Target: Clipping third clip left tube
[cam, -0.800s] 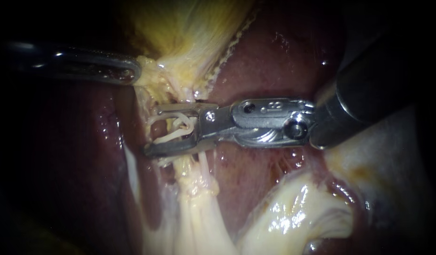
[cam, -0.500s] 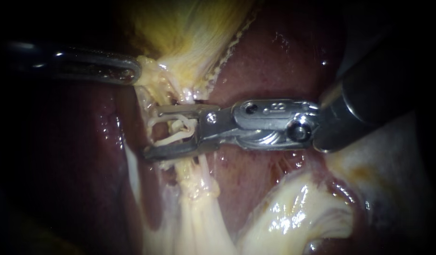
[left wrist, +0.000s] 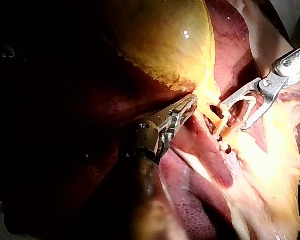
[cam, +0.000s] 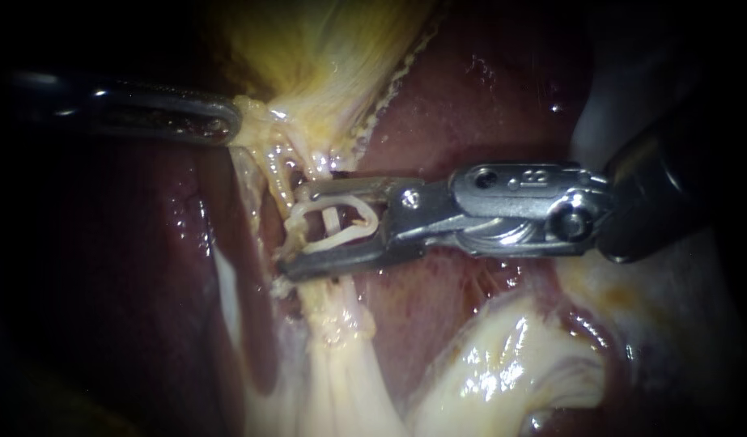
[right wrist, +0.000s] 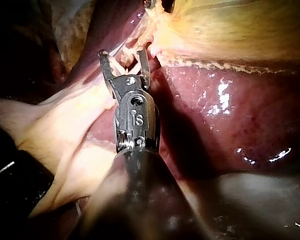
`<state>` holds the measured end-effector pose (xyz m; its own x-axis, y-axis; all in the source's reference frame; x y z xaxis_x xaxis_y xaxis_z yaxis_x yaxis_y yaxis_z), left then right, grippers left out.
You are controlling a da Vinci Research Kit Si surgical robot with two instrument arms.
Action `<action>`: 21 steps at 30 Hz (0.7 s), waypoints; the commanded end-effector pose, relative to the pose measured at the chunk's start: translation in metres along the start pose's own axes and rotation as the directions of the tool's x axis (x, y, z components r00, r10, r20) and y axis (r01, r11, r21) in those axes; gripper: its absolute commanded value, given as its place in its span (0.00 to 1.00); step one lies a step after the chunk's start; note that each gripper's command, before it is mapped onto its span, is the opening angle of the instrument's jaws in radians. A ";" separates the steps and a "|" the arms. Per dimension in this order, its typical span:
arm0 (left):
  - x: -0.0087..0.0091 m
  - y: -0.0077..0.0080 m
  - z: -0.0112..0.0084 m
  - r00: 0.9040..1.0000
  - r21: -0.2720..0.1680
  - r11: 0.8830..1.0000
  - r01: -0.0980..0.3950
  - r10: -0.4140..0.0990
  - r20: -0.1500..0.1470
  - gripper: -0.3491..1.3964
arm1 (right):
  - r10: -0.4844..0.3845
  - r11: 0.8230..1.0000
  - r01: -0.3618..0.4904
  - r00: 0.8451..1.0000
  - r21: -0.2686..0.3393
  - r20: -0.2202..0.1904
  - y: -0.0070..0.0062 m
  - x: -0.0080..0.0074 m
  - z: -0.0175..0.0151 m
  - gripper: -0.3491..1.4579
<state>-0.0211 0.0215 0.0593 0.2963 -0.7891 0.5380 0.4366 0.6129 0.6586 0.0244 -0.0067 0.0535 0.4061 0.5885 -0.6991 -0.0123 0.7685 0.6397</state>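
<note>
The right instrument [cam: 296,232] reaches in from 3 o'clock. Its jaws stand apart but cradle the white clip [cam: 341,237], which touches both and is not yet squeezed flat. A thin pale tube [cam: 329,218] crosses inside the clip; I cannot tell whether it is the left tube. The left instrument [cam: 223,125], entering from 9 o'clock, is clenched on pale tissue at the foot of the gallbladder [cam: 324,48].

The risks, as I judge them: another pale strand [cam: 274,182] curls just off the jaw tips at 10 o'clock, so closing here could catch only part of the bundle or snag the wrong strand. If the left instrument's grip slips, the tube would slacken and could slide out of the clip's mouth. The lower jaw lies over the liver [cam: 470,113] and could scrape it.

The clip's long axis runs 3 to 9 o'clock, with its mouth opening toward 9. The tube runs roughly 12 to 6, nearly square to it.
</note>
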 end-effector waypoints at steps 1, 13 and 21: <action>0.0000 0.0000 0.0000 1.000 0.000 1.000 0.000 0.000 0.000 0.00 | 0.006 1.000 -0.006 1.000 -0.001 0.000 0.0003 -0.0003 0.0001 0.45; 0.0001 0.0000 0.0001 1.000 -0.001 1.000 -0.001 0.001 0.000 0.00 | 0.064 0.998 -0.064 0.998 -0.019 0.001 0.0034 -0.0018 0.0030 0.46; 0.0002 0.0000 0.0002 1.000 -0.002 1.000 -0.001 0.001 0.001 0.00 | 0.160 0.987 -0.161 0.986 -0.013 -0.047 0.0037 -0.0017 0.0053 0.46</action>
<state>-0.0212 0.0214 0.0596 0.2961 -0.7886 0.5390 0.4380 0.6136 0.6571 0.0287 -0.0062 0.0589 0.3513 0.7199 -0.5986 -0.0911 0.6626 0.7434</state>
